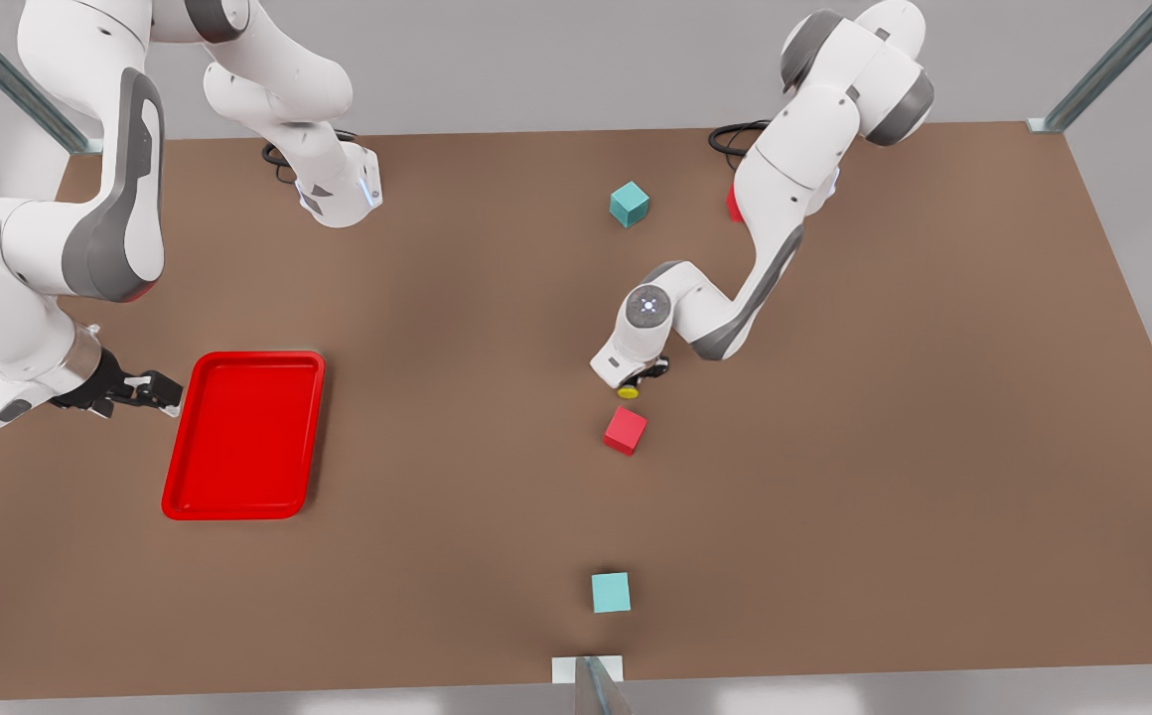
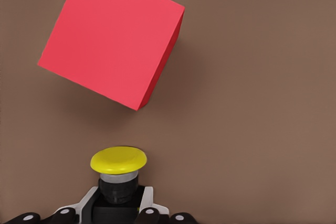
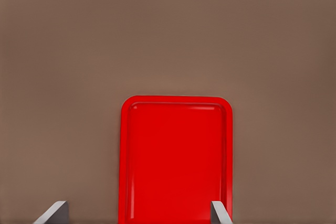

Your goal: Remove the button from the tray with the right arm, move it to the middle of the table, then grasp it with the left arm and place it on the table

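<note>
At mid-table the left gripper's [image 1: 639, 378] fingers clasp the button [image 1: 628, 391]; right gripper [image 1: 161, 391] spread beside the tray [image 1: 242, 508].

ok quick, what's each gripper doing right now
Left gripper: shut on the button, low near the red cube.
Right gripper: open, holding nothing, beside the tray.

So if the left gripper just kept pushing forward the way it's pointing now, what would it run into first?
Most likely the red cube. The left gripper is shut on the button near the table centre, and the cube lies just ahead, slightly off to one side, so a glancing hit is possible.
</note>
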Robot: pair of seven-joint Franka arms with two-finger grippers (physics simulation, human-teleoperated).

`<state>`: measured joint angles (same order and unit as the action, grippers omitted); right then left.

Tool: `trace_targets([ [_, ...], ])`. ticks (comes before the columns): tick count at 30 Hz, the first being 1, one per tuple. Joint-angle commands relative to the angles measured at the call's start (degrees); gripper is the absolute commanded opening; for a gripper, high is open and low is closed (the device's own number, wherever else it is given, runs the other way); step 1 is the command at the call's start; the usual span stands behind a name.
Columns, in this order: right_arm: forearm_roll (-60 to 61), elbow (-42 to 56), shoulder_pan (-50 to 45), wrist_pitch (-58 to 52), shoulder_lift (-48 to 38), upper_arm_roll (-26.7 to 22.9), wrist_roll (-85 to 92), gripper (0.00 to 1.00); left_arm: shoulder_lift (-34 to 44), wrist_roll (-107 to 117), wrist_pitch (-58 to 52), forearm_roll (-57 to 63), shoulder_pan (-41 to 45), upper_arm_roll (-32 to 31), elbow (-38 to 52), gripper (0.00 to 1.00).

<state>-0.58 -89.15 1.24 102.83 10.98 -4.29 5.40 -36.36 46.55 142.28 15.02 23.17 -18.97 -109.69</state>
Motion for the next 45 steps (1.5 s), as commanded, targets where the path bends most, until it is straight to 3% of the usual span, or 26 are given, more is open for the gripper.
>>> trace_targets([
  [1,0.06,-0.06,-0.01,0.09,0.01,-0.01,0.75,1.0,0.14,0.12,-0.25,-0.08,-0.06,-0.01,0.0,0.46],
  [12,0.76,0.03,0.26,0.09,0.71,-0.01,0.84,1.0,10.07,11.01,-9.48,-0.26,-1.29,-0.54,0.35,0.46],
  [16,0.76,0.03,0.08,0.0,0.8,-0.01,0.84,1.0,13.24,35.97,-7.28,0.09,1.17,-0.54,1.14,0.46],
  [25,0.76,-0.06,-0.01,-0.08,0.8,-0.01,1.1,1.0,15.44,89.5,-13.52,19.43,6.18,0.34,2.37,0.46],
  [27,0.76,-0.15,-0.01,0.0,0.88,-0.01,1.01,1.0,14.3,90.82,-15.2,21.09,12.16,5.7,4.22,0.45],
  [37,0.85,-0.23,0.08,0.0,0.88,-0.01,1.01,1.0,12.27,85.46,-13.61,19.43,13.65,5.53,6.24,0.45],
  [40,0.85,-0.23,-0.01,0.0,0.97,-0.01,1.1,1.0,10.87,94.07,-14.23,25.67,14.97,5.88,6.15,0.45],
  [44,0.85,-0.32,0.08,0.09,1.32,-0.01,1.1,1.0,11.57,103.04,-29.25,30.15,18.75,6.32,6.41,0.45],
  [45,0.85,-0.32,0.08,0.09,1.32,-0.01,1.01,1.0,10.96,105.06,-35.05,30.77,22.87,8.94,6.59,0.45],
])
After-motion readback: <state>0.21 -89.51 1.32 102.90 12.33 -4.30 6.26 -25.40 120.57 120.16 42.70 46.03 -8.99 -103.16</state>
